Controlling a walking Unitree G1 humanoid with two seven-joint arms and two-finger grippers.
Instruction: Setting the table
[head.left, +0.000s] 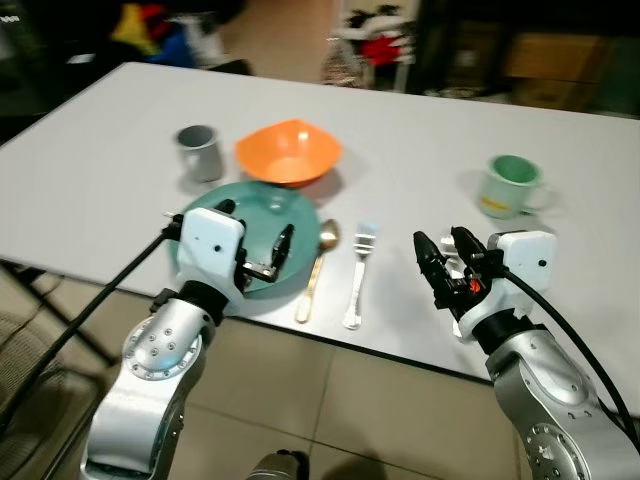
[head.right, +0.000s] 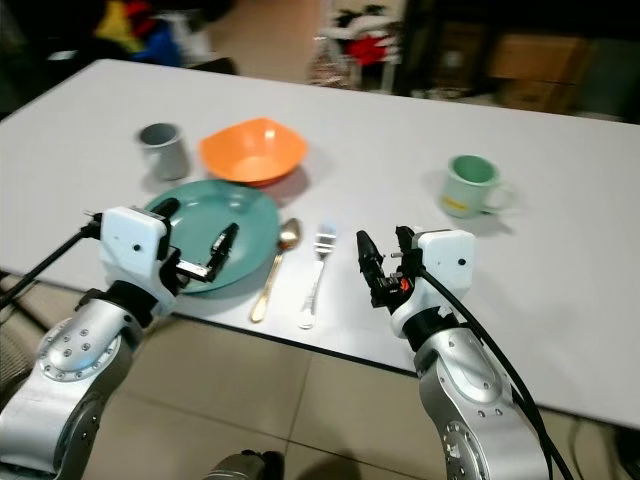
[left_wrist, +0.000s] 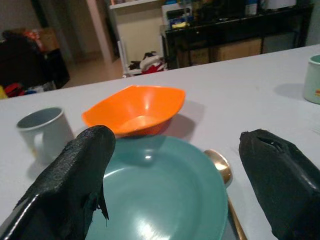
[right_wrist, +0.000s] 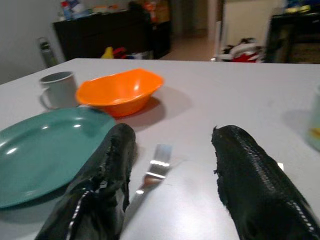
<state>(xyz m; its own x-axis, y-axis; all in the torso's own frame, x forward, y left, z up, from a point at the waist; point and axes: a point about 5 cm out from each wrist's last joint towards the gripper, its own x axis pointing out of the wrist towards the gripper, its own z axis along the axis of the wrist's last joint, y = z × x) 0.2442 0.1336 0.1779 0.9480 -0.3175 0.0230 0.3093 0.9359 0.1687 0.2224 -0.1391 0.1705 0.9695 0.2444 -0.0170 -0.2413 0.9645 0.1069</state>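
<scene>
A teal plate (head.left: 218, 200) lies near the table's front edge. Behind it stand an orange bowl (head.left: 288, 152) and a grey mug (head.left: 200, 150). A gold spoon (head.left: 318, 268) and a silver fork (head.left: 358, 275) lie side by side just right of the plate. A green mug (head.left: 510, 185) stands at the right. My left gripper (head.left: 255, 228) hovers open over the plate's near half, with nothing between its fingers (left_wrist: 75, 175). My right gripper (head.left: 447, 258) is open and empty, well above the table right of the fork (right_wrist: 155, 170). A small pale object under it is mostly hidden.
The white table (head.left: 420, 130) stretches far back and to both sides. Its front edge runs just below the plate and cutlery, with tiled floor (head.left: 330, 400) beneath. Dark furniture and boxes (head.left: 540, 60) stand beyond the far edge.
</scene>
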